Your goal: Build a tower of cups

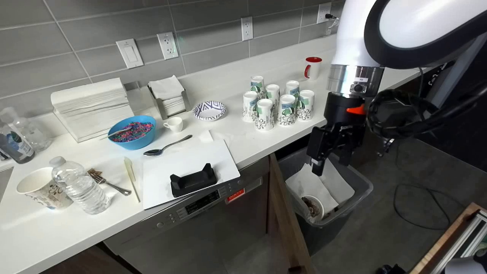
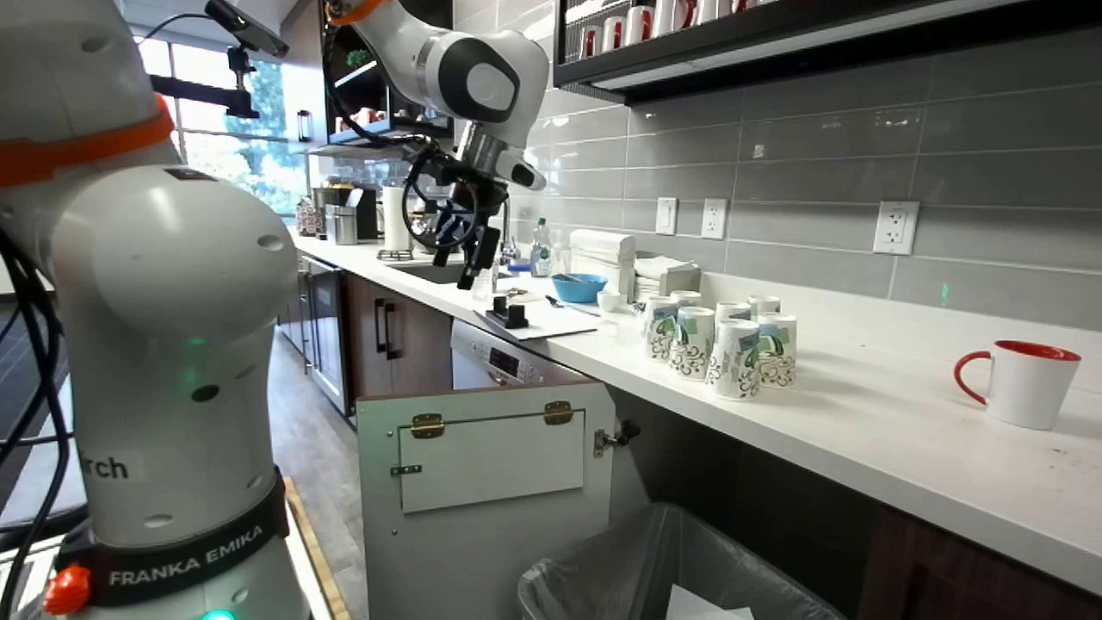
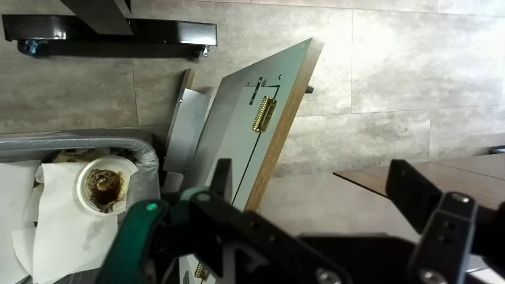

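Observation:
Several white paper cups (image 1: 264, 115) with green-blue print and dark scrolls stand mouth down in a close group on the counter, all on its surface. They also show in an exterior view (image 2: 734, 359). Another paper cup (image 1: 45, 190) with like scrolls is mouth up at the counter's far end by a water bottle. A stacked tower is not in view. My gripper (image 1: 331, 163) is open and empty, pointing down off the counter's front edge, apart from the cups; it also shows in an exterior view (image 2: 454, 270). In the wrist view, nothing is between the fingers (image 3: 311, 165) and the cup group is out of view.
An open cabinet door (image 3: 236, 134) and a lined trash bin (image 3: 144, 157) are below the gripper. A red-handled mug (image 2: 1029, 387) stands beyond the cups. A patterned dish (image 1: 209, 111), blue bowl (image 1: 139, 142) and black holder (image 1: 193, 182) lie along the counter.

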